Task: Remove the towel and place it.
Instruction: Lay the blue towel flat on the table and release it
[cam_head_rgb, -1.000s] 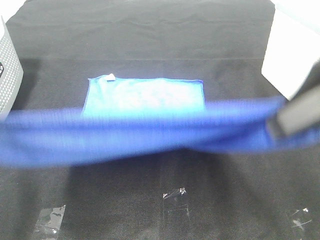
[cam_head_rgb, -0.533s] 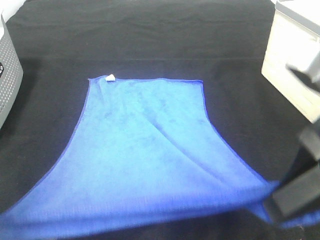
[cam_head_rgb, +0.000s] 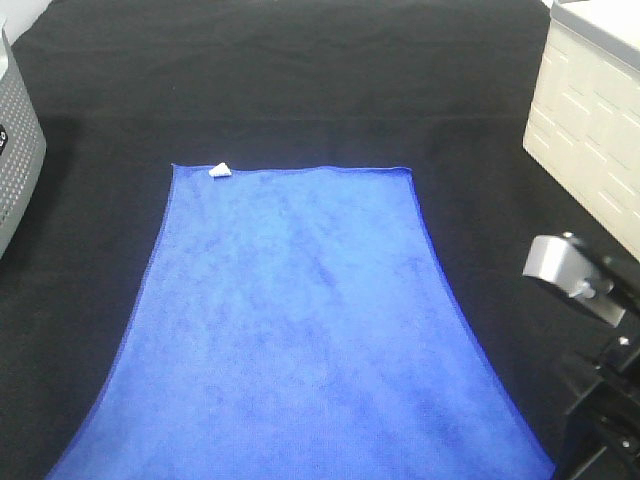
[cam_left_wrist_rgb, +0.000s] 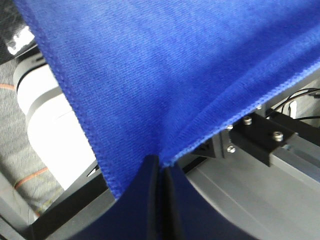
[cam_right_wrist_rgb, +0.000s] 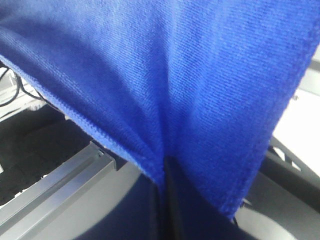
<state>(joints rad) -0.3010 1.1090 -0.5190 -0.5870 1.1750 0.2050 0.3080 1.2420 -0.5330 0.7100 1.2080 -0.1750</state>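
The bright blue towel (cam_head_rgb: 300, 330) lies spread open on the black table cloth (cam_head_rgb: 300, 70), its far edge with the small white tag (cam_head_rgb: 219, 170) on the cloth and its near end running off the bottom of the exterior view. My left gripper (cam_left_wrist_rgb: 162, 172) is shut on one near corner of the towel (cam_left_wrist_rgb: 165, 75). My right gripper (cam_right_wrist_rgb: 165, 170) is shut on the other near corner of the towel (cam_right_wrist_rgb: 165, 65). Both grippers' fingertips are out of the exterior view; only part of the right arm (cam_head_rgb: 590, 330) shows at the lower right.
A grey perforated box (cam_head_rgb: 15, 160) stands at the left edge of the table. A cream white box (cam_head_rgb: 590, 110) stands at the right edge. Metal frame rails (cam_left_wrist_rgb: 280, 145) of the robot stand show under the towel in both wrist views.
The towel's near edge, held stretched above the table, has been pulled toward the near side and out of frame, unfolding the towel flat over the cloth. The right arm moved down and back.
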